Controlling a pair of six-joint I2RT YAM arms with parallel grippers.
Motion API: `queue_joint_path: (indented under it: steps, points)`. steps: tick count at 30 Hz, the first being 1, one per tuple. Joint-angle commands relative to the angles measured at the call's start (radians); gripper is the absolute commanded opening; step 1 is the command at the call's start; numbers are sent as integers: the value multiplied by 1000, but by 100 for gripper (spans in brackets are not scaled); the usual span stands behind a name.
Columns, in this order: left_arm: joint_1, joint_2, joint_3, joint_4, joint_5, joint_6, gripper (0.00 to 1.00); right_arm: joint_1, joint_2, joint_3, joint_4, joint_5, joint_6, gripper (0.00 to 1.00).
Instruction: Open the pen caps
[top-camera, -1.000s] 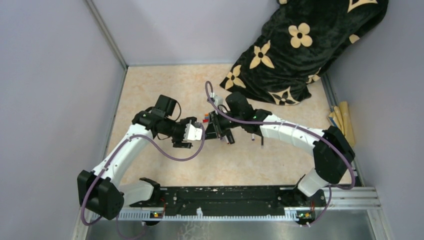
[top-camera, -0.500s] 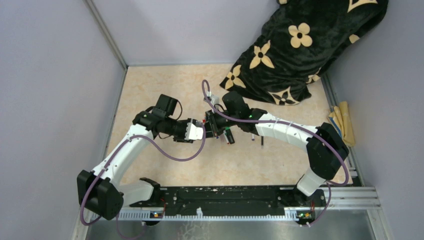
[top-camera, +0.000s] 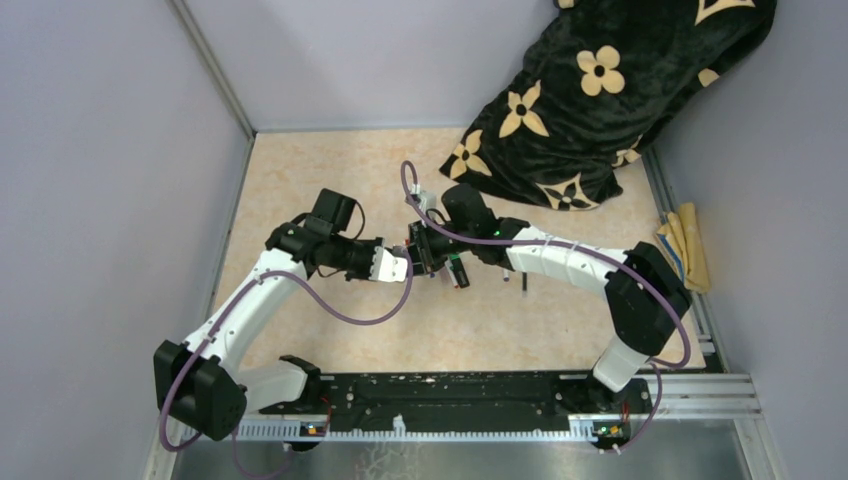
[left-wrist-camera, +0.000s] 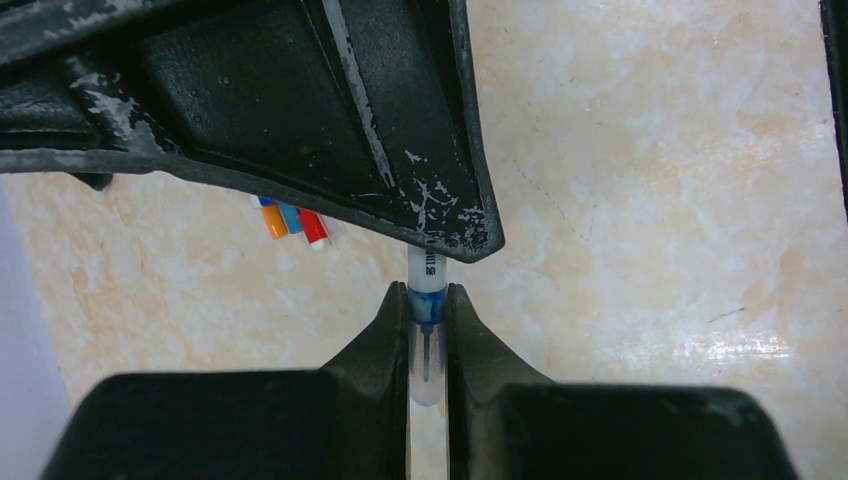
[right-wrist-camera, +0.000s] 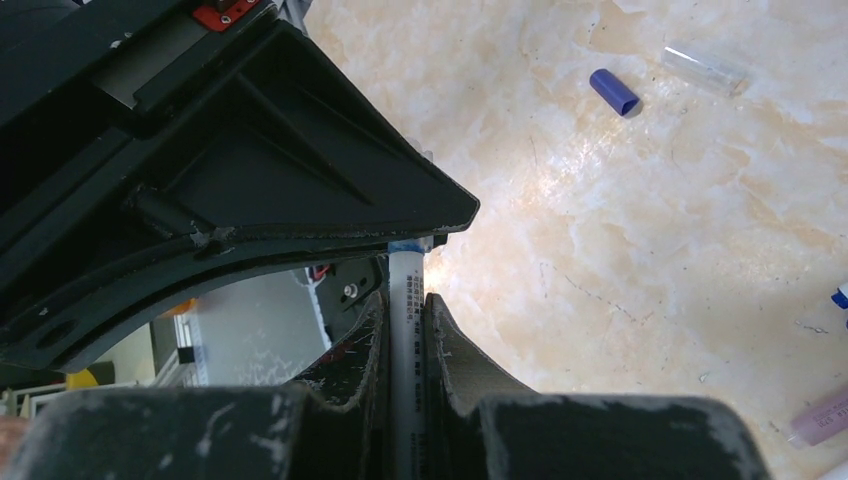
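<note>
left end effector (left-wrist-camera: 428, 296) is pinched narrow on a clear plastic pen cap (left-wrist-camera: 427, 345) with a blue nib showing inside it, above the beige marbled table (left-wrist-camera: 650, 200). right end effector (right-wrist-camera: 405, 300), facing it tip to tip, is clamped tight on the slim white pen barrel (right-wrist-camera: 405, 340) that carries this cap. beyond the right end effector, up and to its right, a stubby blue cap (right-wrist-camera: 613, 92) and a loose clear cap (right-wrist-camera: 703, 68) lie on the table. orange, blue and red pen ends (left-wrist-camera: 292, 219) lie to the left of the left end effector.
</note>
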Motion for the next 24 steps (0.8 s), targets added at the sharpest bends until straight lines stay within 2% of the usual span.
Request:
queue_joint_path:
  steps: [1, 6, 8, 12, 19, 24]
  points:
    - [-13, -21, -14, 21, -3, 22, 0, 16, 1, 42, 18, 8, 2, 0]
    - [-8, -27, -77, 48, -211, 34, 0, -8, -46, -46, 16, -7, -6, 0]
    - [18, -29, -120, 75, -276, 92, 0, -18, -63, -91, 18, -18, -6, 0]
    - [103, -14, -149, 109, -293, 130, 0, -18, -114, -120, -24, 2, -24, 0]
    - [301, 51, -109, 122, -320, 232, 0, -32, -228, -171, -122, 39, -57, 0]
    - [368, 61, -117, 170, -390, 297, 0, -52, -302, -210, -239, 73, -99, 0]
